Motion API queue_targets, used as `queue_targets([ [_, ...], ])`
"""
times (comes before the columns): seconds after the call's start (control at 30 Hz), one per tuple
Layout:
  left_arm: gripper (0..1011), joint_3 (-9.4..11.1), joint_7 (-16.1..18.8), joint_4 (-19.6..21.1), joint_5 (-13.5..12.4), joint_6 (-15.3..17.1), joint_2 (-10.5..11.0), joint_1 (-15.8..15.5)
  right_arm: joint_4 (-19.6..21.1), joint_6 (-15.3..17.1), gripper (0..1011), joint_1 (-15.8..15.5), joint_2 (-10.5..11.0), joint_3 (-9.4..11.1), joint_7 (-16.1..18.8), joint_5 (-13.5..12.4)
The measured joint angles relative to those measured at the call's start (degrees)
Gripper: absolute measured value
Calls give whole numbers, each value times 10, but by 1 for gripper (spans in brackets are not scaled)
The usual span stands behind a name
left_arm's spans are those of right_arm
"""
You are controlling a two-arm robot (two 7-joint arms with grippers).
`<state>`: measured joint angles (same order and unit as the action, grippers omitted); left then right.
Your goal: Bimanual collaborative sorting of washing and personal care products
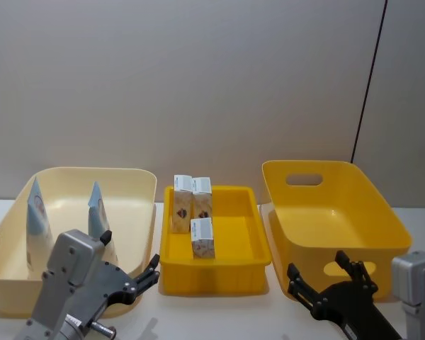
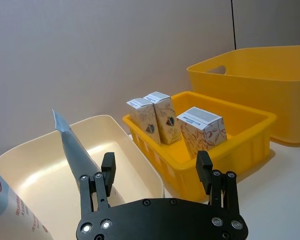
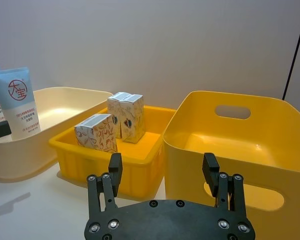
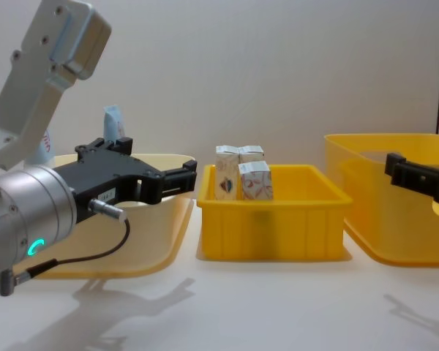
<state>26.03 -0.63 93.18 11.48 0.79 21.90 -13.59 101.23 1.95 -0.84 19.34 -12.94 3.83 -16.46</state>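
Black-fingered and spread wide, the left tool [image 2: 156,167] hovers empty by the near corner of the cream bin [image 1: 138,205]. The right tool [image 3: 162,165], likewise spread and empty, hangs before the large yellow bin [image 1: 326,212]. Each arm seems to front the bin on its own side, ready to share the sorting. Three cream cartons [image 1: 202,239] stand in the small yellow tray [image 1: 212,276] between the bins, probably the stock to be dealt out. Two light-blue tubes [image 1: 37,212] lean upright in the cream bin. In the head view the left arm covers the tubes' feet. The carton print is too small to read, and in the chest view the walls hide the bin floors.
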Motion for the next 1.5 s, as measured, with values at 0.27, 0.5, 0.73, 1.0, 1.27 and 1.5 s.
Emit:
queue_targets([
  [0.27, 1003, 0, 0, 0, 0, 0, 0, 0, 0, 0, 999, 0, 0, 0, 0, 0],
  [0.5, 1003, 0, 0, 0, 0, 0, 0, 0, 0, 0, 999, 0, 0, 0, 0, 0],
  [0.73, 1003, 0, 0, 0, 0, 0, 0, 0, 0, 0, 999, 0, 0, 0, 0, 0],
  [1.0, 1003, 0, 0, 0, 0, 0, 0, 0, 5, 11, 999, 3, -4, -5, 3, -1],
  [1.27, 1003, 0, 0, 0, 0, 0, 0, 0, 44, 69, 1000, 8, -16, -19, 6, -13],
  [1.5, 1003, 0, 0, 0, 0, 0, 0, 0, 91, 144, 999, 12, -22, -27, 1, -23],
])
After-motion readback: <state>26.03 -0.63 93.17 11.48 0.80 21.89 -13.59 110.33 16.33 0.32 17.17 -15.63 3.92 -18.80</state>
